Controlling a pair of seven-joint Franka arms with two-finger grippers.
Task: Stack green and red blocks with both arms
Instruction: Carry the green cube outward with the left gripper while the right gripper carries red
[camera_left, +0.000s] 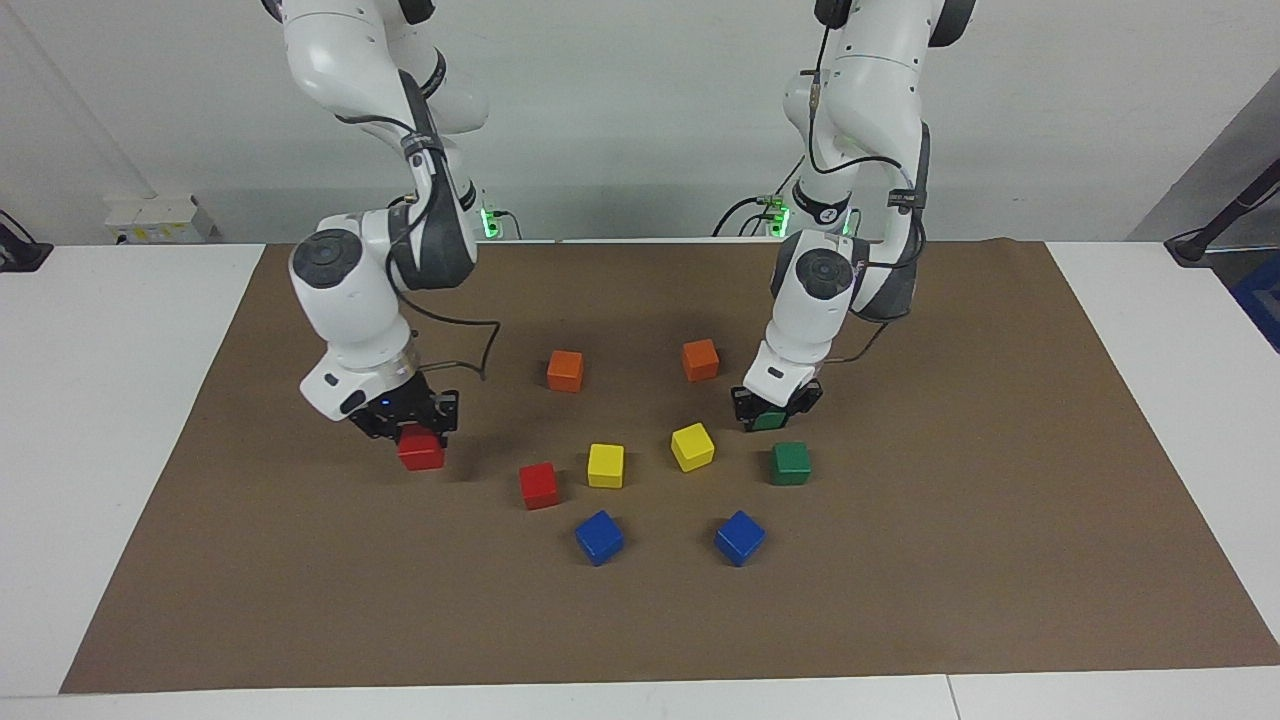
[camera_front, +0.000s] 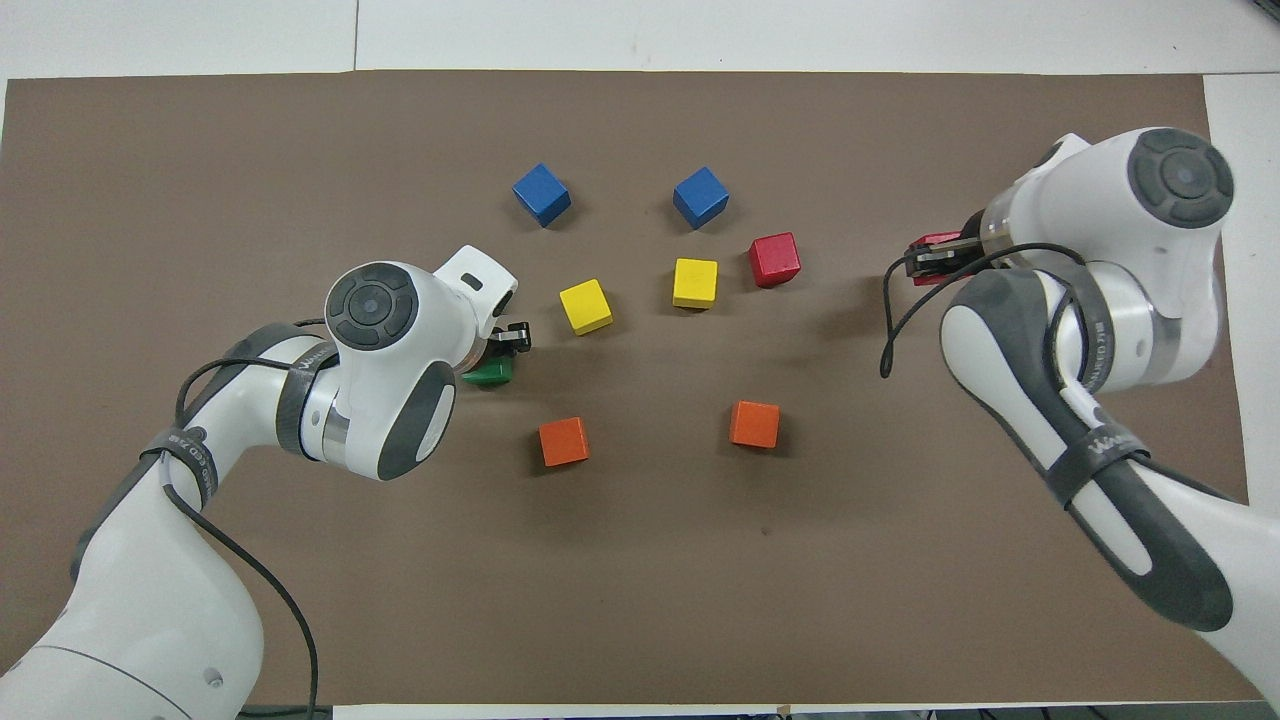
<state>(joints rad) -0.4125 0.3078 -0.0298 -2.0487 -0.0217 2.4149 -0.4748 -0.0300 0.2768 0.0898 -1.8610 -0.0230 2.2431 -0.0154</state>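
My right gripper (camera_left: 412, 434) is shut on a red block (camera_left: 421, 452) and holds it low over the brown mat, toward the right arm's end; it also shows in the overhead view (camera_front: 932, 262) with the red block (camera_front: 936, 243). The second red block (camera_left: 538, 485) sits on the mat beside a yellow cube. My left gripper (camera_left: 773, 410) is down over a green block (camera_left: 770, 421) on the mat, fingers closed against its sides. The second green block (camera_left: 790, 462) sits just farther from the robots. In the overhead view the left arm hides it.
Two orange cubes (camera_left: 565, 370) (camera_left: 700, 359) lie nearest the robots. Two yellow cubes (camera_left: 605, 465) (camera_left: 692, 446) lie mid-mat and two blue cubes (camera_left: 599, 537) (camera_left: 740, 537) farthest out. The mat (camera_left: 900, 600) covers most of the white table.
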